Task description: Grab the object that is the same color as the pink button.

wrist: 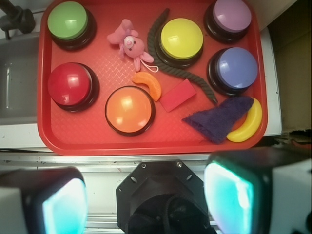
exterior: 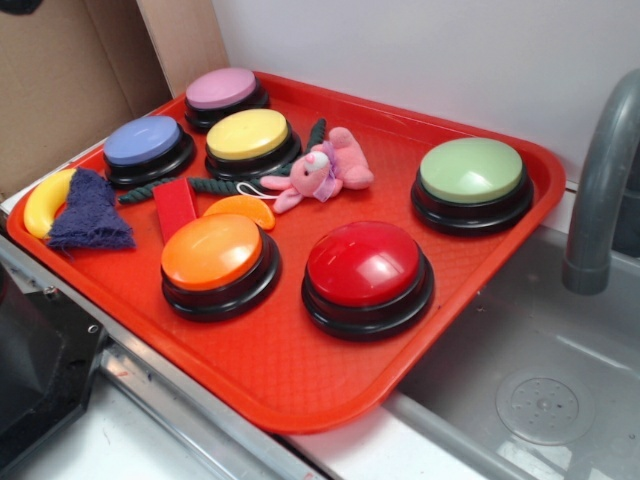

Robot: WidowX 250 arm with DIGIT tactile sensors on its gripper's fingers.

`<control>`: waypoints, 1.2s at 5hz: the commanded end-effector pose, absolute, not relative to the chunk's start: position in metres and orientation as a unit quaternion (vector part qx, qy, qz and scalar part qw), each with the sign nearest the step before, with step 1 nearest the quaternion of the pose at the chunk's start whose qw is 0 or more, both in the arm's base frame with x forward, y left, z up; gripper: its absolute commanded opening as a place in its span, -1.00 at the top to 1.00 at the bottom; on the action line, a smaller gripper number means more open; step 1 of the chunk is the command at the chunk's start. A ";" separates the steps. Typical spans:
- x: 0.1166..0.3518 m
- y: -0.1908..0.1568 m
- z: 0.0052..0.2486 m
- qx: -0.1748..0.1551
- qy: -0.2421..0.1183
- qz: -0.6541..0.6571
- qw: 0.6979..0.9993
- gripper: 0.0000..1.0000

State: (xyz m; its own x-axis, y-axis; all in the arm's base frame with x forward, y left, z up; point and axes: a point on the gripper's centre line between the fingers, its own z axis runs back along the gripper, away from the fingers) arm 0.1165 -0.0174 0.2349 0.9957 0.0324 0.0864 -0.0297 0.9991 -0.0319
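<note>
On the red tray (wrist: 151, 141), the pink bunny (wrist: 129, 46) lies well ahead of the gripper (wrist: 146, 195), jaws wide apart and empty, left of the pink button (wrist: 232, 15); approach pending: advance, descend.

Pink bunny (exterior: 322, 170) lies among 6 buttons on red tray (exterior: 300, 385).
</note>
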 end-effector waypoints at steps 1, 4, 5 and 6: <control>0.116 -0.017 0.235 -0.015 -0.044 0.016 0.999 -1.00; 0.200 -0.019 0.196 0.017 -0.081 -0.135 0.987 -1.00; 0.229 -0.022 0.173 -0.003 -0.102 -0.186 0.977 -1.00; 0.262 -0.024 0.139 0.001 -0.120 -0.244 0.962 -1.00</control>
State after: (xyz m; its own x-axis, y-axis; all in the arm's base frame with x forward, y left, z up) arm 0.2568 -0.0208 0.1246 0.8643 -0.4660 0.1895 0.4683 0.8829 0.0354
